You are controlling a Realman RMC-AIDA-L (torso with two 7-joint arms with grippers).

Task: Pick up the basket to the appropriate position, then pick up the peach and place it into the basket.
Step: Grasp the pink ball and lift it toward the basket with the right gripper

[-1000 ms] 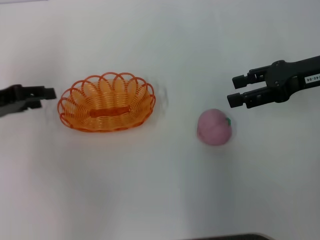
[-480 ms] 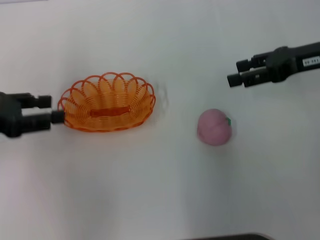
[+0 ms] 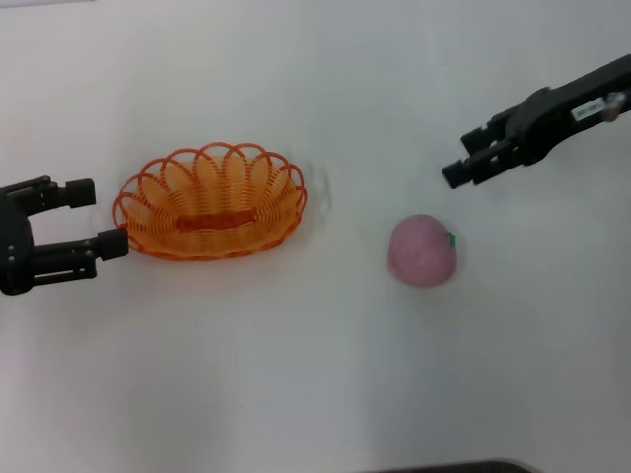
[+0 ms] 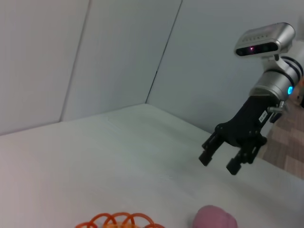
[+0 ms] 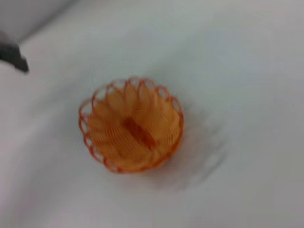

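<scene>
Now | left pincer (image 3: 89, 217) spread, in the air short of basket (image 3: 210, 201) | peach (image 3: 422, 250) below spread right pincer (image 3: 475, 160)

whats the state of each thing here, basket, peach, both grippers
basket: upright on the table, empty, not gripped
peach: on the table to the basket's right, untouched
left gripper: open, at the basket's left end, fingertips in the air, higher than the rim
right gripper: open, in the air beyond the peach, holding nothing
</scene>
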